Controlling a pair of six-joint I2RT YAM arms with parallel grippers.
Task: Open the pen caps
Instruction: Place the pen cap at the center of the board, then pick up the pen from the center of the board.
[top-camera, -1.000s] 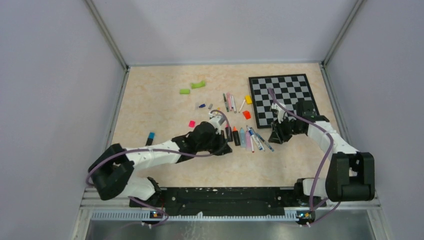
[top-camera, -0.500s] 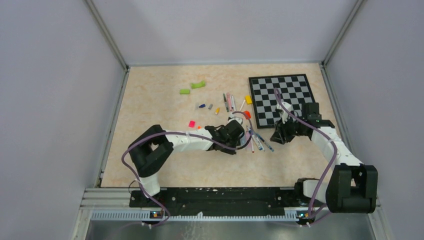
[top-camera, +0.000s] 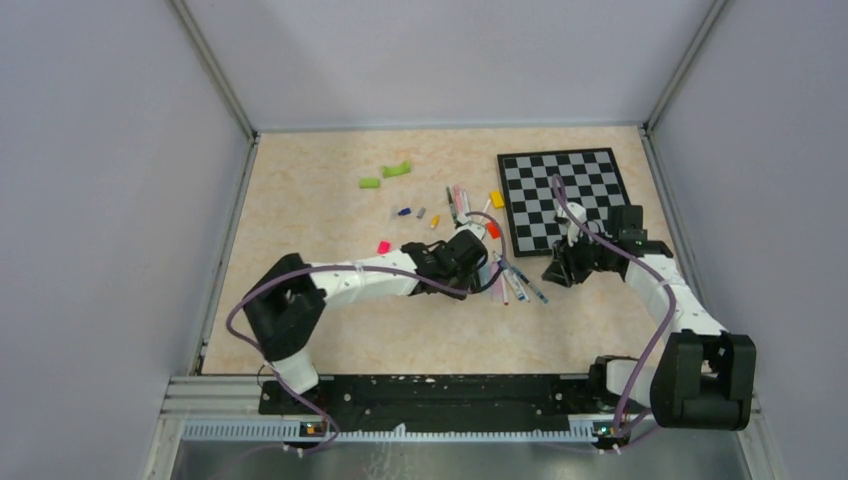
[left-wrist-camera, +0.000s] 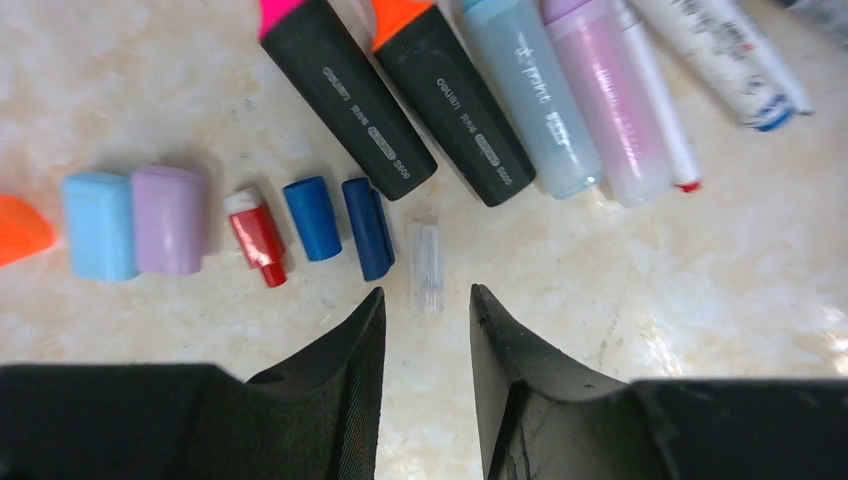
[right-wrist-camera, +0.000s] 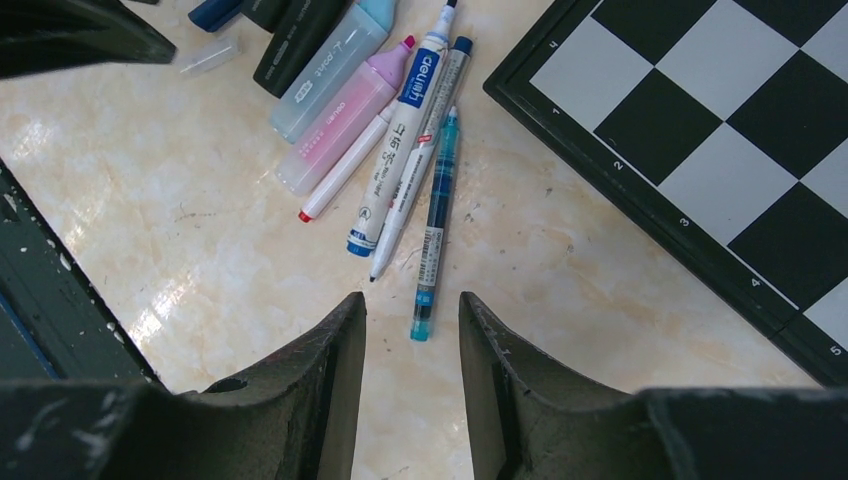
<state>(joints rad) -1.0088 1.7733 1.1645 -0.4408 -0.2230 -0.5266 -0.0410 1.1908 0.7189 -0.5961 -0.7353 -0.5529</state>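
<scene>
Beige marbled tabletop (top-camera: 300, 200) carried a chessboard (top-camera: 570, 190) at the upper right of the top view. Left gripper (left-wrist-camera: 427, 295) and right gripper (right-wrist-camera: 412, 300) both hovered with jaws spread, holding nothing. Pens (right-wrist-camera: 400, 150) lay fanned at upper centre of the right wrist view. Pen caps (left-wrist-camera: 170, 220) lay loose in a row at middle left of the left wrist view. Most uncapping appeared done; the thin pens' status could not be determined.

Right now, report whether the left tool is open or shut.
Open. The left tool holds nothing; its sides stand apart, a clear cap at the gap's mouth.
</scene>
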